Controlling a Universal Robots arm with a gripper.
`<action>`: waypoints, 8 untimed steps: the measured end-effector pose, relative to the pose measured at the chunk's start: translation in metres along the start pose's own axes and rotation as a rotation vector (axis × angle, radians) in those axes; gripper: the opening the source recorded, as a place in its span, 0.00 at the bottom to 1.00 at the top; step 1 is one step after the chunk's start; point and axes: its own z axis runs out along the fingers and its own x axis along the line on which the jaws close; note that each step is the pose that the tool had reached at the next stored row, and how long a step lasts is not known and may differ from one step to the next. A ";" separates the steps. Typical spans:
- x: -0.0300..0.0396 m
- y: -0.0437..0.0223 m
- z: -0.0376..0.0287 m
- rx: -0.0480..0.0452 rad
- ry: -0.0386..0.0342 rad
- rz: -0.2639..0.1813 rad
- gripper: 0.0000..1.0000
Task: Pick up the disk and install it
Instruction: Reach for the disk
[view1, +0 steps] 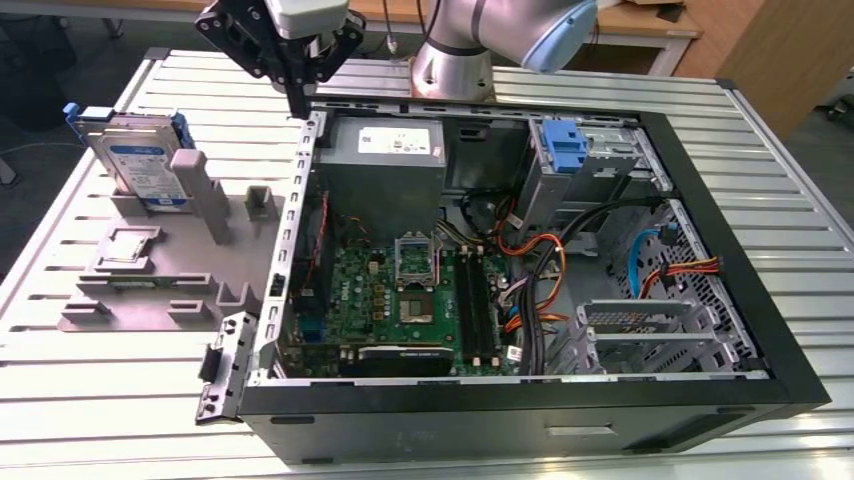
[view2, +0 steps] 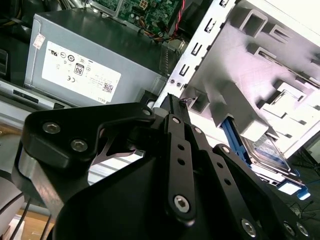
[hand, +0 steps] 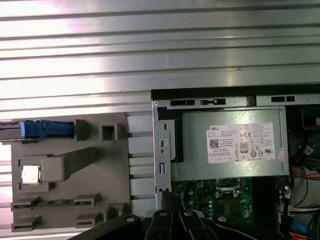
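End effector (view1: 296, 100) closed, one disk (view1: 140, 165) upright

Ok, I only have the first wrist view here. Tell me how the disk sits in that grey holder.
Observer: In the exterior view the disk stands upright on its edge in the grey holder, with its labelled face showing.
Operator: Now give me the tool.
Observer: The tool is shut and empty. It points down over the case wall beside the power supply, apart from the disk.
Operator: Check the drive bay too.
Observer: A blue bracket stands upright in the bay at the case's far corner, with no drive in it.
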 end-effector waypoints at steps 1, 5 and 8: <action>0.0004 0.0000 0.0000 0.0000 0.0001 0.000 0.11; 0.0019 -0.0002 0.0001 0.0001 0.0005 0.000 0.11; 0.0032 -0.0002 0.0001 0.0001 0.0008 0.000 0.11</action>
